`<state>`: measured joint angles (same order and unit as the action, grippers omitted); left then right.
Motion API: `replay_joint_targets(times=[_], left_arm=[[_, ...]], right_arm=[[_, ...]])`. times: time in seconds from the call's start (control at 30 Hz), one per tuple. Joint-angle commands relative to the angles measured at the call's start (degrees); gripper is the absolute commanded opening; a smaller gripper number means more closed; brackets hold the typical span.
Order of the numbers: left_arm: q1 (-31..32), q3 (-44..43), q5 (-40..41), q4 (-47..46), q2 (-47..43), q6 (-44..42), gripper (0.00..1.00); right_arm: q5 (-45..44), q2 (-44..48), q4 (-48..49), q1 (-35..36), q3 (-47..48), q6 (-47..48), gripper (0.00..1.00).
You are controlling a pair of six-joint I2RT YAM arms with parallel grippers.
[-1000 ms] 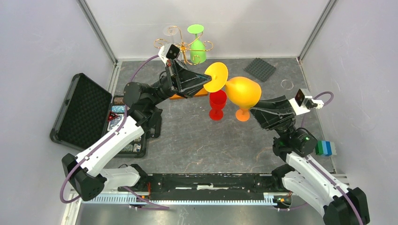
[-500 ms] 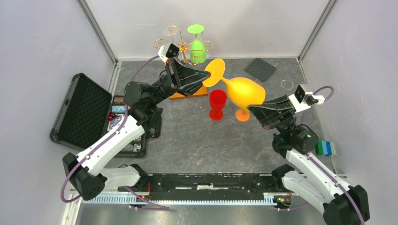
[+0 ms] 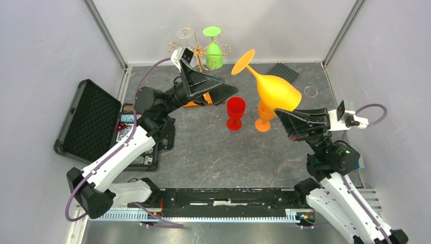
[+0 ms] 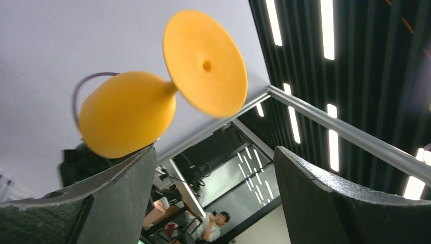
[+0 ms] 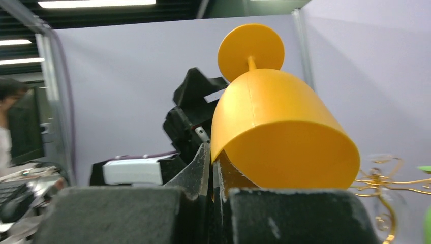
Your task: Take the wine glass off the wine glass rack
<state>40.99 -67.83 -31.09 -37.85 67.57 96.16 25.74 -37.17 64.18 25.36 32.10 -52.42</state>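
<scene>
R arm reared up, elbow bent. The right gripper [image 3: 282, 114] is pinched on the bowl rim of the yellow-orange wine glass [image 3: 277, 90], which is in mid-air, foot tilted up-left, off and to the right of the wine glass rack [image 3: 199, 51]. L arm reaches fwd; the left gripper [image 3: 229, 86] is spread wide, empty, high above the table.

Glasses: 5.
- 1 held
- green glass [image 3: 214, 51] + faint clear glass [image 3: 184, 33] on rack
- red glass [image 3: 235, 109] + orange glass [image 3: 263, 121] upright on table [image 3: 203, 147]

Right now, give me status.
Left gripper open, empty. Right gripper shut on yellow wine glass rim, aloft, off the rack. Red glass, orange glass upright close by.
</scene>
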Motion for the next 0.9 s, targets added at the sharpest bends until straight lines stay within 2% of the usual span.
replay_joint_targets(times=[0.0,0.1,0.13,0.33,0.53,0.63,0.77,0.87], left_arm=[[-4.3,1.3,-5.9,0.7,0.4,-6.2,0.91],[-9.3,3.6,-9.4,0.9,0.8,-8.9,1.00],[-10.8,3.9,-10.6,1.9,0.9,-10.7,1.00],[-15.5,1.9,-12.5,21.4,0.5,-31.2,1.00],[-15.9,-2.3,-7.0,40.0,-0.8,-48.7,1.00],[-15.8,-3.7,-3.5,46.9,-1.8,-55.1,1.00],[-16.0,-6.2,-1.0,54.7,-3.4,-64.3,1.00],[-16.2,-7.2,1.4,58.3,-4.4,-67.5,1.00]], right_arm=[[-8.7,5.1,-28.7,-0.1,6.6,17.2,0.00],[-15.4,7.4,-45.6,-0.2,10.7,24.8,0.00],[-16.9,7.8,-51.3,-0.2,12.2,26.8,0.00],[-30.7,6.1,-83.5,-0.1,25.1,36.3,0.00],[-44.5,-0.7,-109.8,-0.1,40.0,36.8,0.00],[-48.1,-5.3,-119.5,-0.1,44.3,38.4,0.00],[-53.3,-9.4,-125.6,-0.2,43.7,38.2,0.00],[-54.2,-12.5,-127.7,-0.2,42.4,36.4,0.01]])
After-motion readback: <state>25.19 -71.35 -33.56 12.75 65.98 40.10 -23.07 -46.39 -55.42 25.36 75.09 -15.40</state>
